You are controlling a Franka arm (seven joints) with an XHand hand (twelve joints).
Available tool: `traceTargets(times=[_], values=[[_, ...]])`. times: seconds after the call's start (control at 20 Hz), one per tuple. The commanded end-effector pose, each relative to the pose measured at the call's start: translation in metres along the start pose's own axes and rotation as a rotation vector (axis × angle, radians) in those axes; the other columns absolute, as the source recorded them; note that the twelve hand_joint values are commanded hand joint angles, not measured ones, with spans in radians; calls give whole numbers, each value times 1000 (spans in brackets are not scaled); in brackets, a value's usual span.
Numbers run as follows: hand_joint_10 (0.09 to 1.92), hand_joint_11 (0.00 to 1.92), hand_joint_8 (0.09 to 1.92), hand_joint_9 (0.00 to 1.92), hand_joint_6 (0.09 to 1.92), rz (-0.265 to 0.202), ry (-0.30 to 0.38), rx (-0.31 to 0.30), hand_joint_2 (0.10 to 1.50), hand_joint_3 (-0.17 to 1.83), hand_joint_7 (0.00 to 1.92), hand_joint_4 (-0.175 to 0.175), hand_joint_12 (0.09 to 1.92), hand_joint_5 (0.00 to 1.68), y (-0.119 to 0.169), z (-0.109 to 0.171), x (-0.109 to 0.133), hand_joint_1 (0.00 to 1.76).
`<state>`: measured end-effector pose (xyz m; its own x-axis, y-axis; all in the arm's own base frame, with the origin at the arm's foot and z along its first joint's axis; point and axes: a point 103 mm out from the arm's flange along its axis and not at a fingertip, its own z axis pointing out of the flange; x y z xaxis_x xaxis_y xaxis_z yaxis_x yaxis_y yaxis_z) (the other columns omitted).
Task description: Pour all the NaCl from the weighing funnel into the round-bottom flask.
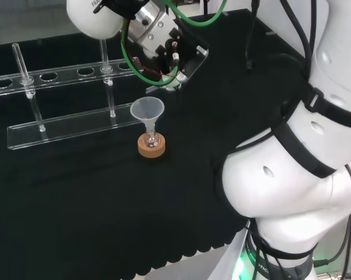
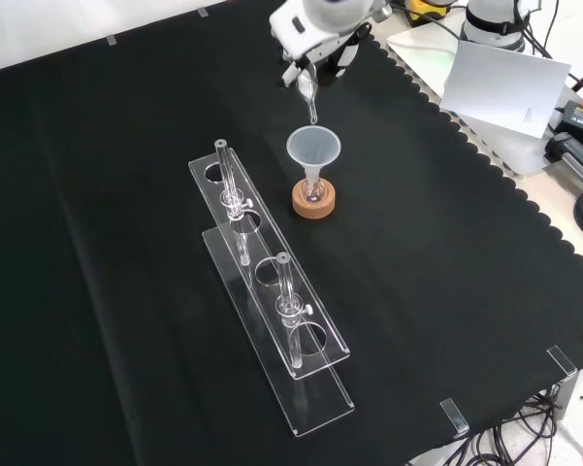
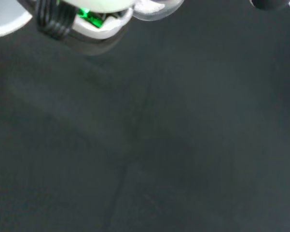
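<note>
A small round-bottom flask (image 2: 313, 190) stands on a cork ring (image 2: 314, 203) near the middle of the cloth, with a clear plastic funnel (image 2: 313, 148) set in its neck. The same funnel (image 1: 147, 110), flask (image 1: 152, 139) and cork ring (image 1: 152, 148) sit left of the arm's links in the head view. The hand (image 2: 320, 29) hangs above and just behind the funnel, its fingers curled round the glass weighing funnel (image 2: 308, 95). That funnel's thin stem points down at the funnel's mouth, a little above the rim. The hand (image 1: 163, 44) is up high in the head view, wrapped in green cables.
A clear two-tier tube rack (image 2: 272, 311) with two upright glass tubes lies in front of the flask; the rack (image 1: 64, 125) is to its left in the head view. The cloth's scalloped edge (image 2: 485, 165) and a white sheet (image 2: 504, 87) lie at the right.
</note>
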<state>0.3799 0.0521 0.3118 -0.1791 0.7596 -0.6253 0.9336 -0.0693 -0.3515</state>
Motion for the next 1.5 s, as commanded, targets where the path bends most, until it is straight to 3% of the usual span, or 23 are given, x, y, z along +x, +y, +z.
traceTargets(times=[0.05, 0.75, 1.5], values=[[87, 1424, 221, 1655, 438, -9, -133, 57, 750, 431, 1491, 175, 629, 1354, 11, 19, 20, 1126], [87, 1423, 216, 1655, 438, -12, -118, 56, 751, 430, 1490, 175, 627, 1354, 13, 17, 23, 1126], [87, 1423, 212, 1653, 440, -15, -224, 50, 752, 428, 1490, 175, 625, 1352, 15, 7, 31, 1125]])
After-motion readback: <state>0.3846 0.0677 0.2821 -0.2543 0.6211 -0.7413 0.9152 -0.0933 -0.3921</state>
